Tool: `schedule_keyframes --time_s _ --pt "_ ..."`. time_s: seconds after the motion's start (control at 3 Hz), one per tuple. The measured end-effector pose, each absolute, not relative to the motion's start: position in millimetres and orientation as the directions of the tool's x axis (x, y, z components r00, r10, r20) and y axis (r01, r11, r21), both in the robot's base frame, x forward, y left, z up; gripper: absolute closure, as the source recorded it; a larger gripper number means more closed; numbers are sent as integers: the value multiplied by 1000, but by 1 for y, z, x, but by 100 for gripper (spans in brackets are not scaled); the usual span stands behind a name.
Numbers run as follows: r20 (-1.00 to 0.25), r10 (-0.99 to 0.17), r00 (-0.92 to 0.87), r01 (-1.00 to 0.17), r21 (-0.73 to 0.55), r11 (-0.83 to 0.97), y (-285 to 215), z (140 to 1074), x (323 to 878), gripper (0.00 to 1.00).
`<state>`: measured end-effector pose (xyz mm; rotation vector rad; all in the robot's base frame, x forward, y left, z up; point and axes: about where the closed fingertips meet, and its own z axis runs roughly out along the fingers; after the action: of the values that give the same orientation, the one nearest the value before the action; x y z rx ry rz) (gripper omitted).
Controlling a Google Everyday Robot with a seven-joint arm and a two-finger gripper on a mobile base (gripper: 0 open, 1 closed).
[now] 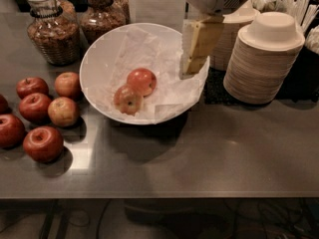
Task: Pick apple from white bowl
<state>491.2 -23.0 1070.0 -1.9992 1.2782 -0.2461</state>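
Now | two apples [142,81] in one white bowl [92,66] | gripper [192,68] over its right rim | jaws: cannot tell

The one camera looks steeply down from near, over the counter's [224,158] front edge toward 12 o'clock — the white bowl [92,78] just above centre, the gripper [194,63] hanging at about 1 o'clock over that bowl's rim.

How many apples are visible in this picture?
9. Two lie in the white bowl: the apple and a blotchy one. Seven others sit on the table left of it, one cut by the frame edge; more may be hidden. The pincer hangs over the bowl's right rim.
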Motion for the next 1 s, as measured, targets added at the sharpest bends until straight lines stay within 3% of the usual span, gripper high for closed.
schedule_keyframes --time_s 0.33,1.0 --pt "-301 -786 540 -720 -648 -247 11 1045 520 0" --pt "-435 -757 487 -822 -521 -229 29 968 555 0"
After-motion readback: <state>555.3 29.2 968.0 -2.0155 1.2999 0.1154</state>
